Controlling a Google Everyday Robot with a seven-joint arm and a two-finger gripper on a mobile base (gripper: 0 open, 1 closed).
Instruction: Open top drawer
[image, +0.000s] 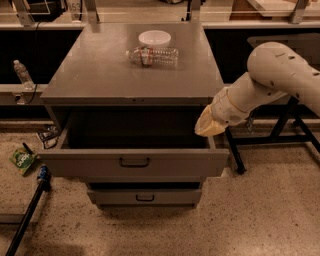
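Observation:
The top drawer (75, 164) is the wide grey metal one, and it stands pulled out from the cabinet with its deep dark inside showing. Its flat front carries a dark bar handle (134, 162) at centre. My gripper (210, 128), with yellowish tips on a white arm, hovers at the drawer's right side wall, just above its rim and behind the front panel. It is well to the right of the handle and holds nothing that I can see.
A shorter grey drawer (145, 196) sits shut below. On the cabinet top (100, 75) lie a plastic bottle (152, 55) and a white bowl (154, 37). A green packet (21, 160) and a dark pole (30, 205) are on the floor at left. Black stand legs (280, 135) are at right.

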